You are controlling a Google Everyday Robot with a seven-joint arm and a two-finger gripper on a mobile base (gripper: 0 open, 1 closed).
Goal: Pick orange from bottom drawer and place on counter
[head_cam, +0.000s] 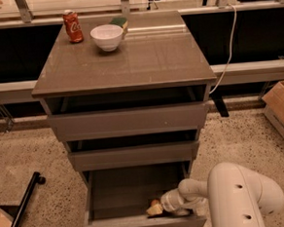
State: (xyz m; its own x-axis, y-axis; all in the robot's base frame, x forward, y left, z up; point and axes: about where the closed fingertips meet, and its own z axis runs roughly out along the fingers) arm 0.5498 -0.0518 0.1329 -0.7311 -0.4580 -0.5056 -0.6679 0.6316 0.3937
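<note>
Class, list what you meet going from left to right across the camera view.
From the left: can → bowl → gripper, down in the bottom drawer → cardboard box.

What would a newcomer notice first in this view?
First, the big white arm at lower right, with its end effector down inside the open bottom drawer, right by the orange near the front wall. Next, the glossy counter, with a red can and a white bowl at its back left.
</note>
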